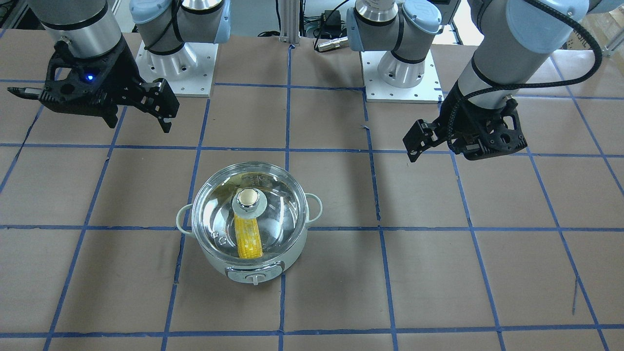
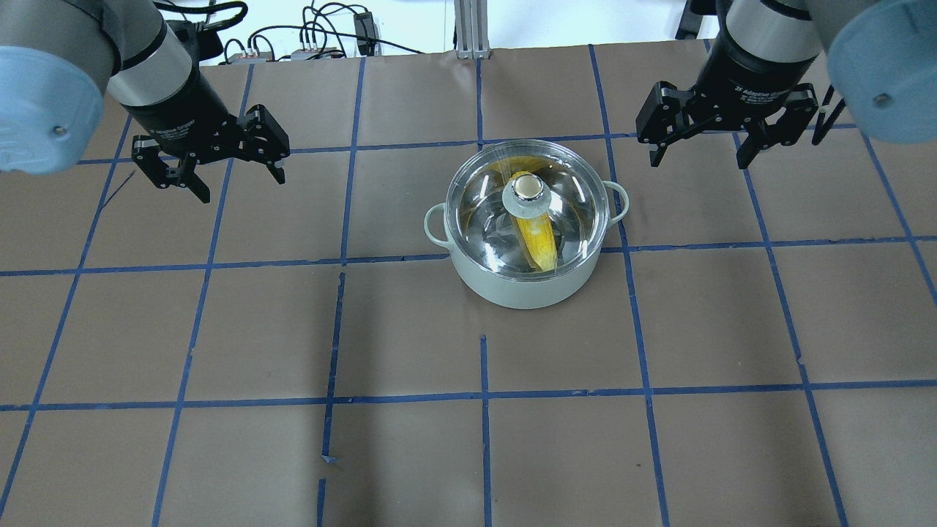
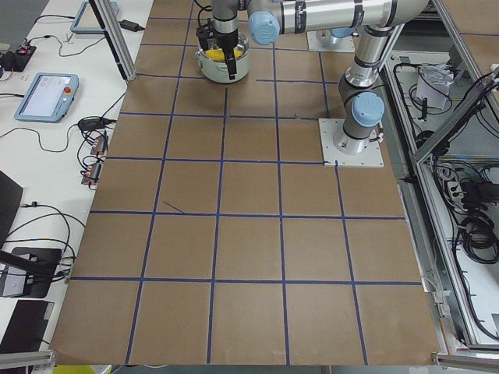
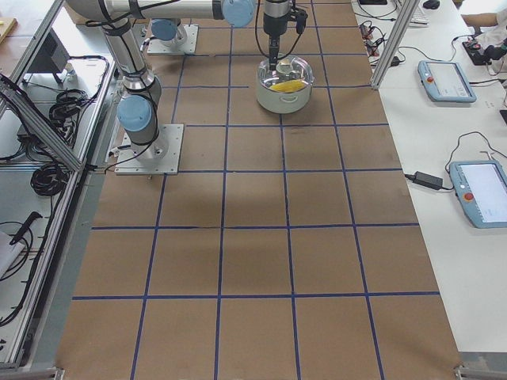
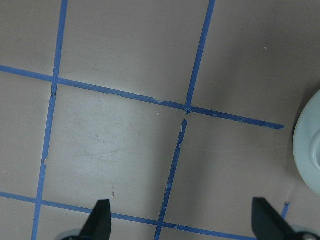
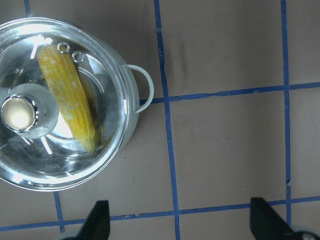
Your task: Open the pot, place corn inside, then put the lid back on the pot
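The corn (image 2: 539, 241) lies in the pot (image 2: 512, 291) under its lid (image 2: 575, 208) on the bench (image 2: 219, 329), with the left hand (image 2: 241, 187) and right hand (image 2: 699, 162) both spread wide and empty.

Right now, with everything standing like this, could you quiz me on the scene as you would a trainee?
1. True or false: the lid sits on the pot.
2. Where is the corn? A) beside the pot B) inside the pot C) held in the air
3. Fill in: the left gripper and the right gripper are both ____ and hold nothing.

Key: 1 true; 2 B; 3 open.
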`<action>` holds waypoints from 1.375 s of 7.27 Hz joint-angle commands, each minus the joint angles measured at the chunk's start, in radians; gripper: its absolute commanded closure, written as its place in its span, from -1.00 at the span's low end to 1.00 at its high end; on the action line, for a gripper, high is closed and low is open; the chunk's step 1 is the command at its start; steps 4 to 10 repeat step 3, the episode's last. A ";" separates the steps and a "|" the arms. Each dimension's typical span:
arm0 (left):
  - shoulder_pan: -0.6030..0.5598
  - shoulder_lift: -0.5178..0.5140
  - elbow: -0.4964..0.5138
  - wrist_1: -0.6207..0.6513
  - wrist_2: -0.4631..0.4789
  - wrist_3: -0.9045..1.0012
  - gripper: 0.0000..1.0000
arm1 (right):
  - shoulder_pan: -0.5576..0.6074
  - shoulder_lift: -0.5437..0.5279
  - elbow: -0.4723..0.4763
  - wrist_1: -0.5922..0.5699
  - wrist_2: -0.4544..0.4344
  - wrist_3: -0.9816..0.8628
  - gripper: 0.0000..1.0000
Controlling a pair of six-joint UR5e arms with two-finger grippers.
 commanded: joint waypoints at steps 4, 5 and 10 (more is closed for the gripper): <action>0.000 0.000 -0.002 0.000 0.000 0.001 -1.00 | 0.000 0.001 0.000 0.000 0.000 -0.002 -1.00; 0.000 0.000 -0.002 0.000 0.000 0.001 -1.00 | 0.000 0.001 0.000 0.000 0.000 -0.002 -1.00; 0.000 0.000 -0.002 0.000 0.000 0.001 -1.00 | 0.000 0.001 0.000 0.000 0.000 -0.002 -1.00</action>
